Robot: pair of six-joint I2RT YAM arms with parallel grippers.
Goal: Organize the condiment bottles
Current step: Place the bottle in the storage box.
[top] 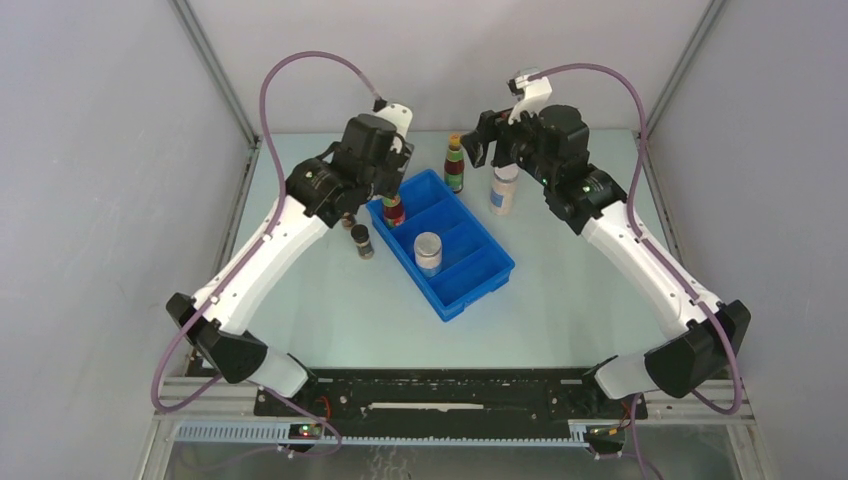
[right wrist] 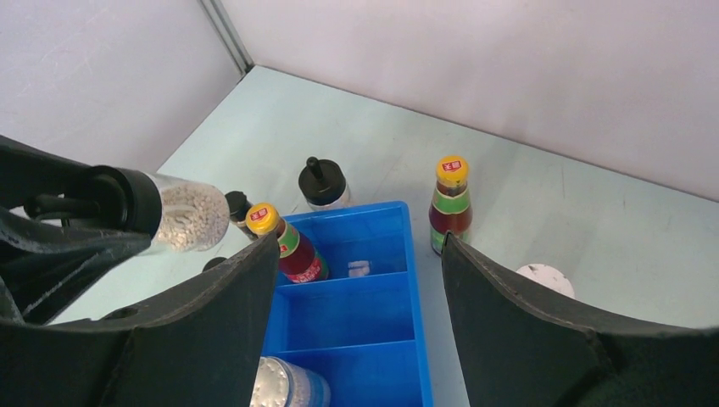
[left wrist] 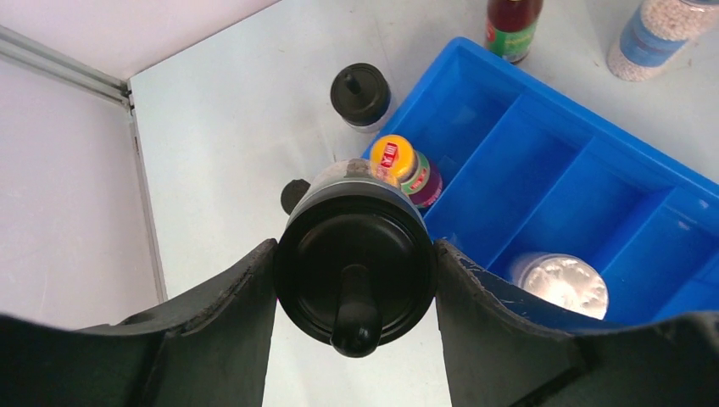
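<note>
My left gripper (left wrist: 356, 254) is shut on a black-lidded spice jar (left wrist: 356, 271) of pale grains, held above the table at the far left corner of the blue tray (top: 480, 280). In the right wrist view this jar (right wrist: 182, 216) lies tilted. One dark-red bottle (top: 394, 210) stands in the tray's far compartment. The other (top: 455, 163) stands on the table behind the tray. A pale jar (top: 428, 252) sits in a middle compartment. A white-capped jar (top: 504, 188) stands right of the tray. My right gripper (right wrist: 360, 246) is open and empty above the tray's far end.
A black-lidded spice jar (top: 362, 241) stands on the table left of the tray. Another (right wrist: 322, 182) stands beyond the tray's far end. The tray's near compartment (top: 470, 275) holds nothing. Grey walls close in the table on the left, right and back.
</note>
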